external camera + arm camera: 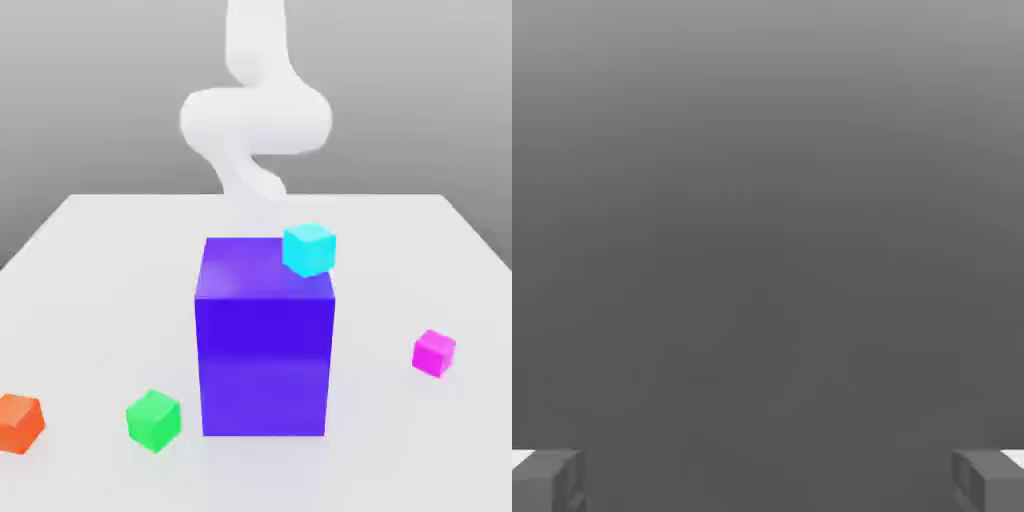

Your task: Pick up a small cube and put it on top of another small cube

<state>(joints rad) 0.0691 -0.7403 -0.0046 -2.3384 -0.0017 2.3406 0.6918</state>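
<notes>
Here on the white table (90,250) the big blue-purple block (264,345) stands upright right in the middle, towering over everything around it, and a small cyan cube (309,248) sits at its upper corner on the exterior view's right, tilted a touch, though whether it rests on the block's top or lies behind it is hard to call. Over on the exterior view's right, well apart from the block, there's the small magenta cube (434,352), sitting on the table surface all by itself, nothing touching it. Swing to the other side and the small green cube (153,419) is down on the table near the block's lower corner on the exterior view's left, close by but not touching it. Further out toward that same edge is the small orange cube (19,422), partly cut off by the frame. Behind the block the white robot arm (255,115) rises and curls above the back of the table, its lower end dropping out of sight behind the block. In the hand view the gripper (768,482) has its two grey fingers (548,480) spread far apart, one at each side of the picture, with nothing at all between them, just plain grey background, so it's wide open and holding nothing
</notes>
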